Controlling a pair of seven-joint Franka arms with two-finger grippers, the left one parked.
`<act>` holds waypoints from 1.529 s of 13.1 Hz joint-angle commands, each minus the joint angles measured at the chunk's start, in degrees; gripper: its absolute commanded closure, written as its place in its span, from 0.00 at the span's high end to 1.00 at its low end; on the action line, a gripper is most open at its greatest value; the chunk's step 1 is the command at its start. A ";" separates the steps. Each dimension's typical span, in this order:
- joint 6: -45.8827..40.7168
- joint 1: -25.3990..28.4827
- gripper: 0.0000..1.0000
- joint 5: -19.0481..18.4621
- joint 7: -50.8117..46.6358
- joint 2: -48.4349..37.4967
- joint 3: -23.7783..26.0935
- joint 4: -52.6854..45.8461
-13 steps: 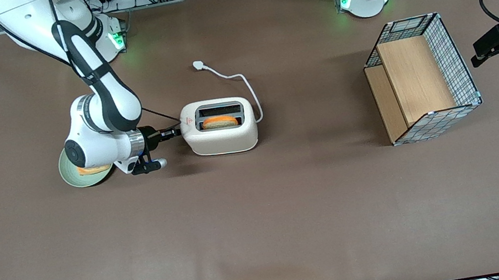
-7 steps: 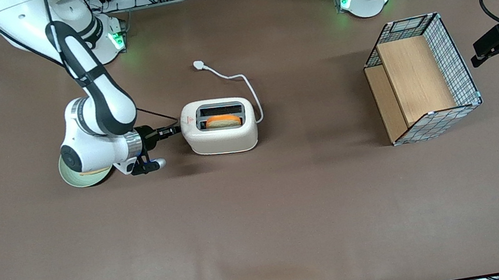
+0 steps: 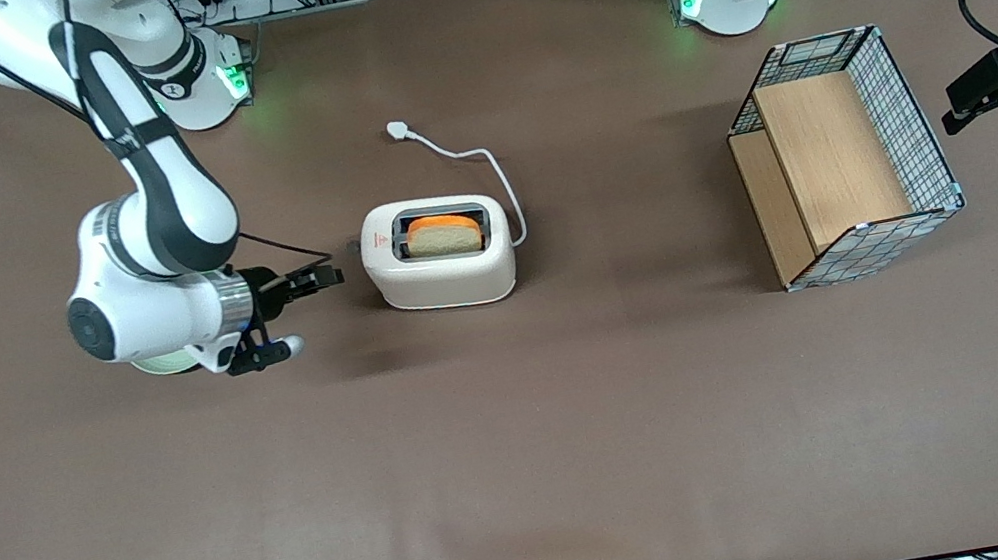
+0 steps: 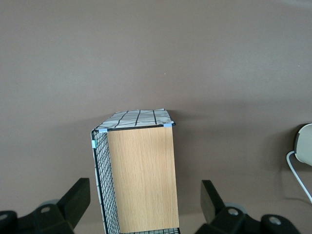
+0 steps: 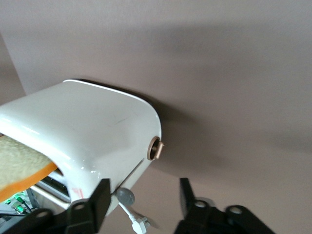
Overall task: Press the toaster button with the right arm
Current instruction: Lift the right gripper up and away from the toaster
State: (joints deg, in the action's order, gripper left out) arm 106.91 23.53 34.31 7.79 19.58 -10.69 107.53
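Note:
The cream-white toaster stands on the brown table with a slice of toast standing up out of its slot. My right arm's gripper hovers a short gap away from the toaster's narrow end face, toward the working arm's end, touching nothing. In the right wrist view the toaster fills much of the frame. The small round grey toaster button sticks out from the end face, between my open gripper's black fingers and close to one of them. A tan round dial sits on the toaster's side.
A pale green plate lies mostly hidden under my wrist. The white cord runs from the toaster to its plug, farther from the front camera. A wire basket with wooden panels stands toward the parked arm's end.
My gripper has drawn back from the toaster's end face toward the working arm's end. The toast has risen higher out of the slot.

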 commanded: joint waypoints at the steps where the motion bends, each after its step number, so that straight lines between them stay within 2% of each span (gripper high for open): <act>1: -4.15 -0.76 1.00 -3.36 -1.20 -0.68 -2.31 -4.16; 3: -5.74 -0.85 1.00 -5.74 -1.20 -1.38 -3.20 -5.57; 12: -7.76 -0.85 1.00 -7.50 -1.02 -2.35 -4.43 -5.84; 15: -11.71 -0.76 1.00 -14.16 -1.11 -3.14 -5.40 -13.89; 18: -13.65 -0.94 1.00 -24.78 -0.59 -4.28 -5.92 -20.33; 19: -13.74 -0.85 1.00 -27.08 -0.32 -5.77 -7.14 -20.43; 20: -14.18 -0.85 1.00 -27.71 -0.32 -7.09 -7.50 -20.34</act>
State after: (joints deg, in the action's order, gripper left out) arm 93.96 22.88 9.43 7.49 14.63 -17.37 87.51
